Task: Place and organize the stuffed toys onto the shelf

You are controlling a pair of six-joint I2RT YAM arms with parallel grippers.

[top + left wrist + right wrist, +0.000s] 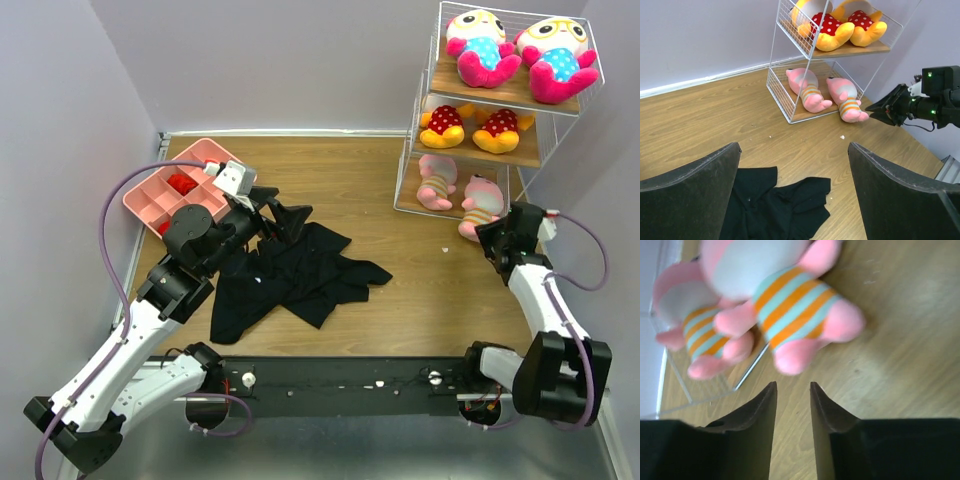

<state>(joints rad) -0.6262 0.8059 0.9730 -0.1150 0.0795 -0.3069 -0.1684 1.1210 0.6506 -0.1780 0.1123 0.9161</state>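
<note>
The white wire shelf [415,120] stands at the back right. Two blue-dotted dolls [485,48] lie on its top board and two yellow-orange dolls [470,127] on the middle one. One pink striped doll [437,182] lies on the bottom board. The second pink striped doll [480,207] lies beside it, its legs sticking out over the front edge [790,305]. My right gripper [497,240] sits just in front of that doll's feet, jaws a little apart and empty [792,386]. My left gripper [285,215] is wide open and empty [794,146] above the black garment.
A black cloth garment [290,275] lies crumpled mid-table, also in the left wrist view [780,210]. A pink compartment tray [165,200] with red pieces sits at the back left. Purple walls close in on the table on both sides and at the back.
</note>
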